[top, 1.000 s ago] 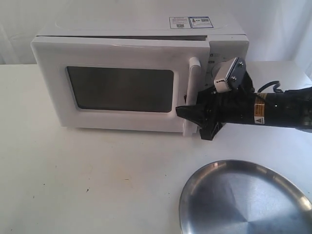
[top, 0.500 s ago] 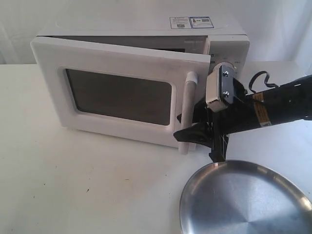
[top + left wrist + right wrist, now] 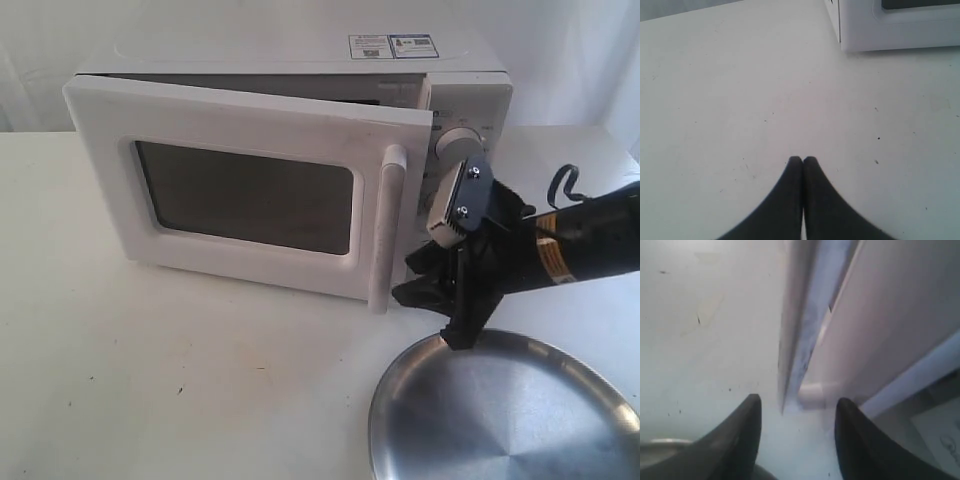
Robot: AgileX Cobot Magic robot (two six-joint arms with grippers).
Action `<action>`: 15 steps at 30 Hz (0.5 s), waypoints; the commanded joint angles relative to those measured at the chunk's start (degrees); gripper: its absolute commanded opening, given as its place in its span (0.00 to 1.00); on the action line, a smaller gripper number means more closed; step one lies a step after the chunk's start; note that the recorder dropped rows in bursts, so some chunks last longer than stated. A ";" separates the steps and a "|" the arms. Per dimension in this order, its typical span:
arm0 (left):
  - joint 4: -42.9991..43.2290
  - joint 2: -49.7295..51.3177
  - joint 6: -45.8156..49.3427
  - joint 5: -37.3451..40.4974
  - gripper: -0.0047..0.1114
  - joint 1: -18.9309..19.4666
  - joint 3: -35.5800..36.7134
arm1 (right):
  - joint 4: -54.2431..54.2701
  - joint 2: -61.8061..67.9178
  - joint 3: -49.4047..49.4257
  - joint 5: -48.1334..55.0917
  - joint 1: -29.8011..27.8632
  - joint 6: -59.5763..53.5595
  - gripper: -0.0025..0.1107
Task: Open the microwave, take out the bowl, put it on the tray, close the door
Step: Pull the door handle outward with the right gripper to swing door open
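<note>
On the white table (image 3: 200, 380), the door (image 3: 250, 120) of the microwave (image 3: 300, 55) stands partly open. My right gripper (image 3: 432, 312) hangs spread and empty near the handle (image 3: 388, 225). My left gripper (image 3: 802, 161) is pinched together, empty. The bowl, presumably inside, is hidden, and the tray (image 3: 500, 420) holds nothing yet.

Exterior: raised, facing microwave (image 3: 280, 50) front.
Left wrist: low over bench (image 3: 740, 75), behind left claw (image 3: 802, 161).
Right wrist: behind right claw (image 3: 799, 400), near door (image 3: 240, 195); shared with exterior.
</note>
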 commanded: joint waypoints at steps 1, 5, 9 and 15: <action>-0.32 -0.12 -0.14 0.00 0.04 -0.13 -0.14 | -0.10 -1.61 3.66 1.31 -0.01 -5.08 0.34; -0.32 -0.12 -0.14 0.00 0.04 -0.13 -0.14 | -0.10 -3.24 4.82 10.62 -0.01 -5.22 0.20; -0.32 -0.12 -0.14 0.00 0.04 -0.13 -0.14 | 9.45 -4.36 3.96 26.64 -0.01 -5.23 0.03; -0.32 -0.12 -0.14 0.00 0.04 -0.13 -0.14 | 24.69 -4.67 -1.84 16.44 -0.01 -18.11 0.02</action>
